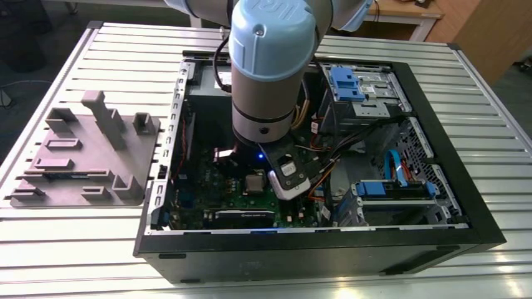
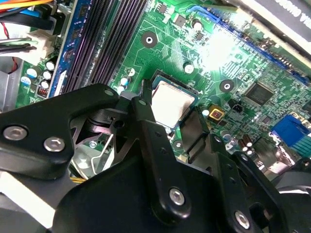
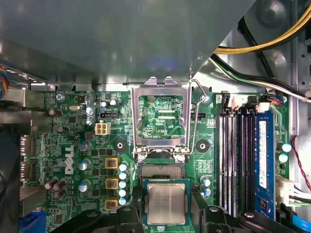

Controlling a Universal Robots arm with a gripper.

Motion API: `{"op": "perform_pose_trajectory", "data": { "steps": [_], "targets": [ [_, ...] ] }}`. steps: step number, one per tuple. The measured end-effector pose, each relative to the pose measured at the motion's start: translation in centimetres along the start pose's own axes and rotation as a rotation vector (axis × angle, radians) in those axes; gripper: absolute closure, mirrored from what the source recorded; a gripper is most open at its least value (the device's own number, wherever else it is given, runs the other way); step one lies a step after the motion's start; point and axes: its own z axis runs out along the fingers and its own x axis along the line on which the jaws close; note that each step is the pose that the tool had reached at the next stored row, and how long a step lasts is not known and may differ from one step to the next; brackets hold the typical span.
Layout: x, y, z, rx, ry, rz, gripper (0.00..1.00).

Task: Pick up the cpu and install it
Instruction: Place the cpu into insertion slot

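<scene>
1 pale blue-and-grey robot arm (image 1: 270,68) is seen in the exterior view, extended down into an open black computer case (image 1: 465,205) that is laid on a slatted aluminium table (image 1: 50,249). A grey moulded fixture plate (image 1: 83,156) is set on the table just beside the case, toward the table edge on the exterior view's left. A green motherboard (image 1: 249,202) is mounted on the case floor. The cpu (image 1: 253,182), a small flat square chip with a pale silvery metal top, is seen under the arm's end, near the middle of the board.

In the second wrist view, the black 2-fingered gripper (image 2: 171,109) is shown clamped on the cpu (image 2: 171,103). Its fingers (image 2: 145,104) are pressed against 2 opposite edges of the chip. Long black memory slots (image 2: 112,39) are seen along the board beside it.

In the first wrist view, the cpu (image 3: 166,203) is held level between the fingers and is placed partly over the near edge of the dark square socket (image 3: 161,170). The socket's silver metal load frame (image 3: 160,116) is swung open at the socket's far side. 1 blue memory module (image 3: 263,165) is seated near the board's edge. Whether the chip touches the socket cannot be told.
</scene>
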Motion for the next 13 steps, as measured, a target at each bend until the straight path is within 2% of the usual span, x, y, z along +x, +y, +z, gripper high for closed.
{"op": "perform_pose_trajectory", "data": {
  "steps": [6,7,13],
  "targets": [
    [0.01,0.00,0.11,-0.0002,-0.0001,0.000,0.53],
    [0.12,0.04,0.71,0.0002,0.0001,0.000,0.53],
    [0.12,0.06,0.44,-0.0018,-0.0001,0.000,0.53]
  ]
}}
